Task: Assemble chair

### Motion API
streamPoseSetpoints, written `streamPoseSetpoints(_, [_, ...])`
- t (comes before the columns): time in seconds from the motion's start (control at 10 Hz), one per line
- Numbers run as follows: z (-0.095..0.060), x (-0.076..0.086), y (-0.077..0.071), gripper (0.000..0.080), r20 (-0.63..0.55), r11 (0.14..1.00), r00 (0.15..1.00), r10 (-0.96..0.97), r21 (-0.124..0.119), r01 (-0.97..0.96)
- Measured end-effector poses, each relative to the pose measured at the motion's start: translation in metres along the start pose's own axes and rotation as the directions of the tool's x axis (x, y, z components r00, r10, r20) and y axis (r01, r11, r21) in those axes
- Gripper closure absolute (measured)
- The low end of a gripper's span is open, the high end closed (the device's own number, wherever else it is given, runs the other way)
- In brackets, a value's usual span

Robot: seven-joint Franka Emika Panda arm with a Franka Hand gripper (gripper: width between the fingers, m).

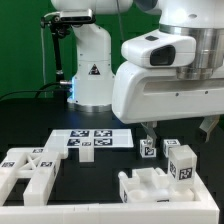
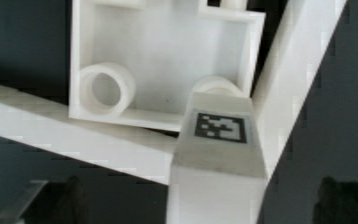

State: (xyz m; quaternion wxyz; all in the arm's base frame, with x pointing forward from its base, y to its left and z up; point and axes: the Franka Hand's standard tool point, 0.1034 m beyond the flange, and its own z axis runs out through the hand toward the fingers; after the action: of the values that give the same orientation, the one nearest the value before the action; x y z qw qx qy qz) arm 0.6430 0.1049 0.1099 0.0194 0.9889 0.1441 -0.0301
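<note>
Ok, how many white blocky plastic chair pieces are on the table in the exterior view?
5. A large block at the exterior view's left, a slotted block in front, a tagged cube by it, two small tagged pieces below the gripper; others may hide behind it.

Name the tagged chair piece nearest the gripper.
The cube-ended post, just below the gripper, centred under its open jaws. The smaller tagged piece stands off to one side, and the slotted block lies in front, toward the exterior view's lower right.
</note>
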Motion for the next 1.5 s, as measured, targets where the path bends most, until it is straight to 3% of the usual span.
streamPoseSetpoints(0.1, [0.004, -0.005, -0.001, 0.0151, 0.036, 0.997, 0.998, 0.053, 0.045, -0.055])
streamPoseSetpoints(0.3, [0.013, 0.006, 0.000, 0.0151, 0.056, 0.981, 0.988, 0.142, 0.128, -0.148])
streamPoseSetpoints(0.5, [0.019, 0.011, -0.009, 0.0151, 0.036, 0.981, 0.988, 0.147, 0.123, -0.150])
streamPoseSetpoints(0.9, [0.022, 0.010, -0.007, 0.0151, 0.040, 0.980, 0.988, 0.150, 0.122, -0.154])
streamPoseSetpoints(1.1, [0.022, 0.010, -0.007, 0.0197, 0.040, 0.980, 0.988, 0.150, 0.122, -0.154])
streamPoseSetpoints(1.2, [0.022, 0.010, -0.007, 0.0373, 0.040, 0.980, 0.988, 0.150, 0.122, -0.154])
streamPoseSetpoints(1.3, [0.022, 0.010, -0.007, 0.0373, 0.040, 0.980, 0.988, 0.150, 0.122, -0.154])
streamPoseSetpoints(1.4, [0.022, 0.010, -0.007, 0.0514, 0.040, 0.980, 0.988, 0.150, 0.122, -0.154])
streamPoseSetpoints(1.5, [0.022, 0.010, -0.007, 0.0514, 0.041, 0.979, 0.987, 0.157, 0.122, -0.161])
